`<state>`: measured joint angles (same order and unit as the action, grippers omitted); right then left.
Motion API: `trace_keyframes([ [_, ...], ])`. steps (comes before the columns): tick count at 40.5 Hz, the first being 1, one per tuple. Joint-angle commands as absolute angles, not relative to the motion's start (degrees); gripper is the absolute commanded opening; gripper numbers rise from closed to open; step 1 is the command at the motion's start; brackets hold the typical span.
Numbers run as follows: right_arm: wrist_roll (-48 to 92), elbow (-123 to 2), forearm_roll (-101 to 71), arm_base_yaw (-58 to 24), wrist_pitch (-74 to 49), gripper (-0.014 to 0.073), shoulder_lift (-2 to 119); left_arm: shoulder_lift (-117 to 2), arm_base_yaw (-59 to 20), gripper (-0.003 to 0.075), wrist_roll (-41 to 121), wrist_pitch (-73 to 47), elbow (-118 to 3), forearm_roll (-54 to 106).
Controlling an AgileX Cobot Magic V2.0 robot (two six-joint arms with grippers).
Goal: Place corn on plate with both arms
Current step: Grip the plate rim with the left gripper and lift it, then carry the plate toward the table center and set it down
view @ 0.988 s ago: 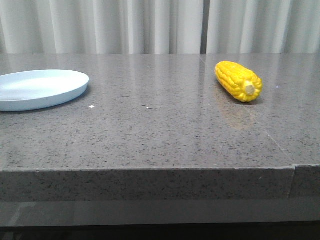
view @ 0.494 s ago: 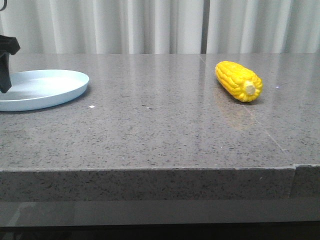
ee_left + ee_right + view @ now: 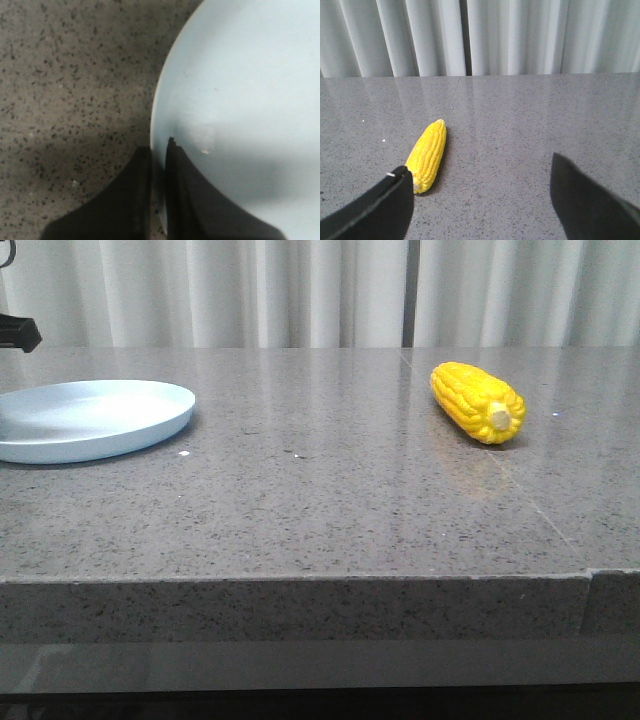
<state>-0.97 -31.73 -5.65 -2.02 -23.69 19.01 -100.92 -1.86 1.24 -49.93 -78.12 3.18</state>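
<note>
The speckled grey stone table is seen to carry just two things, set well apart. The pale blue plate lies near the table's left edge, and it has been shifted a little toward the table's middle since half a second ago: its near rim now reaches further along the surface. That shift is explained in the left wrist view, where the left gripper is shown with its jaws clenched on the plate's rim, one finger under or outside it and one on the inner face. The plate, it would seem, is being dragged inward to meet the corn.

The yellow ear of corn has not been moved; it lies on its side toward the table's right edge, pale cob end facing the front edge. In the right wrist view the right gripper is seen with jaws spread wide, released, the corn still lying ahead of them, nothing grasped yet.

No brand, label or writing can be read anywhere.
</note>
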Motion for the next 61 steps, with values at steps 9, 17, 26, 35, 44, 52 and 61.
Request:
trace_keyframes([
  [9, -0.6, -33.6, -5.9, -1.7, -19.2, 0.059, 19.9, -96.2, -2.0, -0.002, 1.5, -48.7, -82.1, 11.5],
  [17, -0.6, -33.6, -5.9, -1.7, -19.2, 0.059, 19.9, -95.2, -2.7, -0.002, 2.7, -52.6, -88.3, 19.4],
  [26, -0.6, -33.6, -5.9, -1.7, -19.2, 0.059, 19.9, -97.1, -9.7, -0.002, 2.7, -51.7, -90.2, 21.3],
  [35, -0.6, -33.6, -5.9, -1.7, -19.2, 0.059, 19.9, -101.1, -16.3, -0.002, 2.7, -47.5, -90.2, 21.6],
  [44, -0.6, -33.6, -5.9, -1.7, -19.2, 0.059, 19.9, -104.8, -17.0, -0.0019, 2.7, -47.8, -90.3, 22.6],
  [52, -0.6, -33.6, -5.9, -1.7, -19.2, 0.059, 19.9, -104.9, -17.0, 0.0146, 2.7, -47.5, -90.3, 22.6],
  [61, -0.6, -33.6, -5.9, -1.7, -19.2, 0.059, 19.9, -100.3, -17.0, 0.0378, 2.7, -47.9, -90.3, 15.2],
])
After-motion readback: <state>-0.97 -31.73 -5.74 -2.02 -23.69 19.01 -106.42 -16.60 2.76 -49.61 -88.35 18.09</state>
